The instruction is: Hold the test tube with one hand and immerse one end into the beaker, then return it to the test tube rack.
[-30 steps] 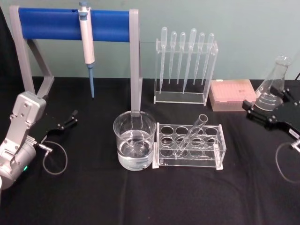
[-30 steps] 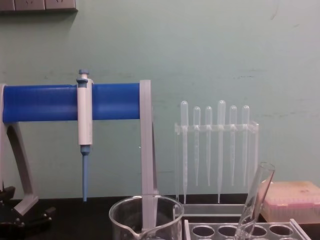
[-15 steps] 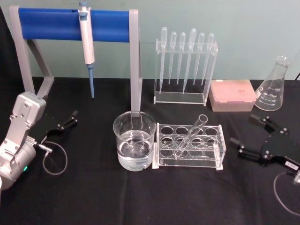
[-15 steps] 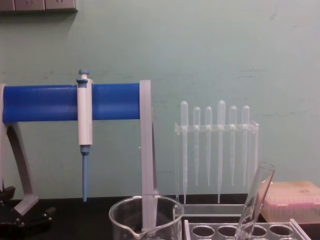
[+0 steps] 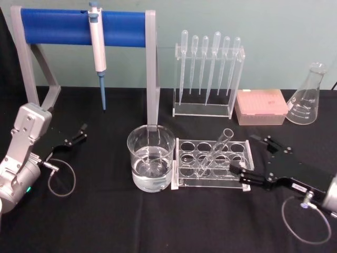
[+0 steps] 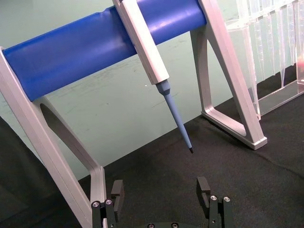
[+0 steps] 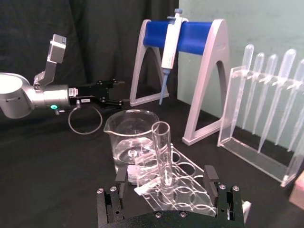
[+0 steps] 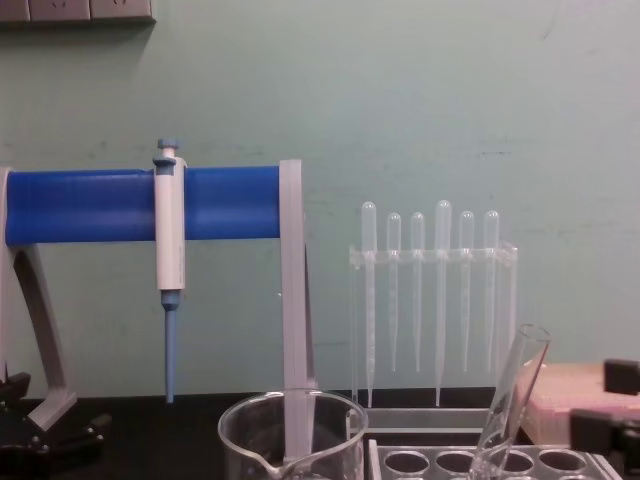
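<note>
A pale green wall (image 5: 279, 31) stands behind the black cloth-covered table (image 5: 158, 221). Near the middle of the table sits the wide clear glass beaker (image 5: 151, 158), partly filled with clear liquid. It is just beside the left end of the clear plastic test tube rack with round holes (image 5: 210, 179).

The long clear glass test tube (image 5: 216, 150) stands in a hole of that rack, tilted, with its flared rim leaning up and to the right.

My right gripper (image 5: 242, 154) is low at the right end of the rack, with its fingers spread wide and nothing between them. In the right wrist view the tube rises in the gap ahead of my fingertips (image 7: 121, 176). I cannot tell whether it has reached them.

My left gripper (image 5: 80, 133) rests over the cloth at the far left, well apart from the beaker. Its fingers are parted and empty, and it points toward the grey stand with a blue bar (image 6: 95, 42), where a white pipettor with a blue tip (image 6: 156, 71) hangs.
</note>
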{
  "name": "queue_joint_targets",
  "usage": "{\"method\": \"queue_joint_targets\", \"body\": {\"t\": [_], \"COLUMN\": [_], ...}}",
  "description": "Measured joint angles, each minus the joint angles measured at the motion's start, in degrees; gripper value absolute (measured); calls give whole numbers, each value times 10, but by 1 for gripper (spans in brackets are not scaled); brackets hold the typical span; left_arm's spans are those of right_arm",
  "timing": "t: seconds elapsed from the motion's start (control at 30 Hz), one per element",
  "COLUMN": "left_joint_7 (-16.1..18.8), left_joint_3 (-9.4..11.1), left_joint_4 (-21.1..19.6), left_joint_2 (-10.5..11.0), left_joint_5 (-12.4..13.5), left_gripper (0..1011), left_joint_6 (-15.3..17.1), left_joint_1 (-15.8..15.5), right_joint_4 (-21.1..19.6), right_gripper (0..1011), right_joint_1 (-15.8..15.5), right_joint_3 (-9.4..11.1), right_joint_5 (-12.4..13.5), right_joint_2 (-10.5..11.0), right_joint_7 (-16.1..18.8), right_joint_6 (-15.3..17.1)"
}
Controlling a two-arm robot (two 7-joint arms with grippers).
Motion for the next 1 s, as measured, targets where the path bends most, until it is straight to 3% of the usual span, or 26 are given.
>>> {"method": "queue_joint_targets", "body": {"t": [0.17, 0.4, 0.8, 1.0], "left_joint_7": [0, 0, 0, 0], "left_joint_3": [0, 0, 0, 0], "left_joint_4": [0, 0, 0, 0], "left_joint_2": [0, 0, 0, 0], "left_joint_5": [0, 0, 0, 0], "left_gripper": [1000, 1000, 1000, 1000], "left_joint_6": [0, 0, 0, 0], "left_joint_1": [0, 0, 0, 0], "right_joint_4": [-1, 7, 23, 23], "right_gripper": [1003, 1002, 1003, 1003], "right_joint_1": [18, 38, 66, 64], "right_joint_3": [-17, -35, -55, -54], "right_joint_5": [1, -15, -32, -31], "right_joint_2": [-12, -32, -61, -59], "right_joint_7": [-15, -33, -51, -51], "right_joint_6": [28, 31, 45, 45]}}
